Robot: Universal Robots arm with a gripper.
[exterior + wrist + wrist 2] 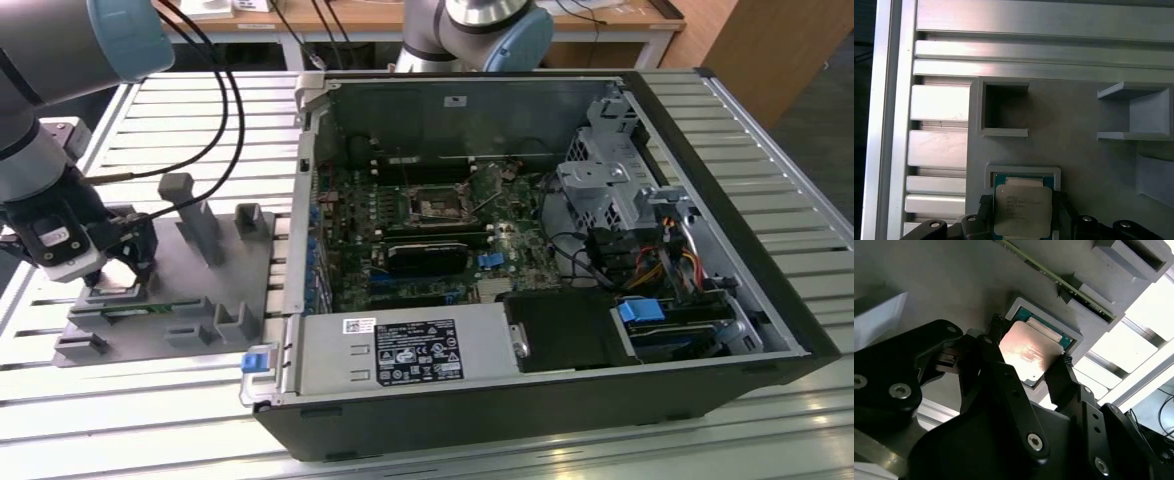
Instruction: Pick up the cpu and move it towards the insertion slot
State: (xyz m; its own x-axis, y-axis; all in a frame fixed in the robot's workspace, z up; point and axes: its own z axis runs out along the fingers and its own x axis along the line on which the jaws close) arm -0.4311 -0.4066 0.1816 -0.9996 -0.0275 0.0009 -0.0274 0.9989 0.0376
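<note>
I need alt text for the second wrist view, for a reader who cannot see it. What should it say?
The gripper straddles the cpu at two opposite edges with its open black fingers, while the chip lies in a square recess of the grey holder. Beyond it, a thin green memory stick sits in the same holder.

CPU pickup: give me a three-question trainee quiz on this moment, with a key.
1. True or false: the pincer hangs over the insertion slot.
2. The cpu sits between the pincer's fingers at: A) the grey fixture at the exterior view's left; B) the motherboard; C) a drive bay.
3. Fill in: the insertion slot lies inside the open computer ____.
Key: 1 false; 2 A; 3 case.
</note>
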